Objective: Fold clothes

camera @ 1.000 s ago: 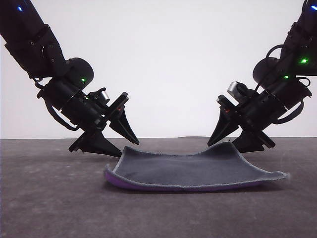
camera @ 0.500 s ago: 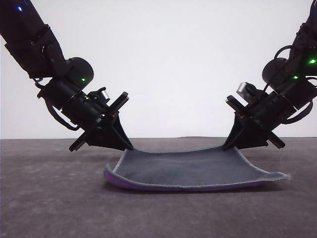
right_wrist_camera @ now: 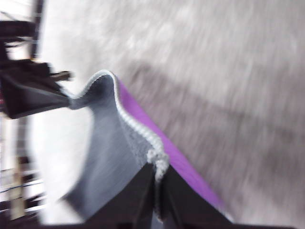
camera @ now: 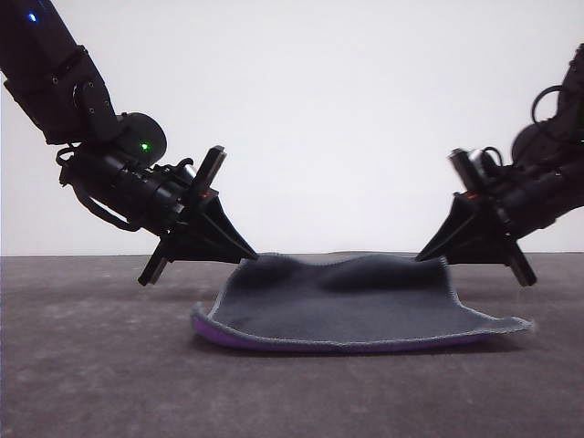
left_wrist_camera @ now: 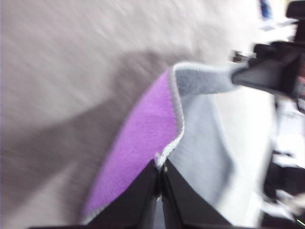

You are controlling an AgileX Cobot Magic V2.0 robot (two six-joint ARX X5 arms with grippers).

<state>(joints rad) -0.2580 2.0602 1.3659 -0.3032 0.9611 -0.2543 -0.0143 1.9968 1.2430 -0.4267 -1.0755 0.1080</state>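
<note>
Cloth: far corners were lifted off the table; near edge was left flat.
Left gripper: was clamped on one corner.
Right gripper: was clamped on the other.

The cloth, grey face up and purple beneath, lies low at centre frame, its two far corners lifted.

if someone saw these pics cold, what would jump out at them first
Most striking are the two black arms leaning in from either side, the left claw and the right claw each pinching a far corner of the small grey cloth in the middle of the dark table. The far edge is lifted while the near edge rests on the table. The wrist views show its bright purple underside curling up.
</note>
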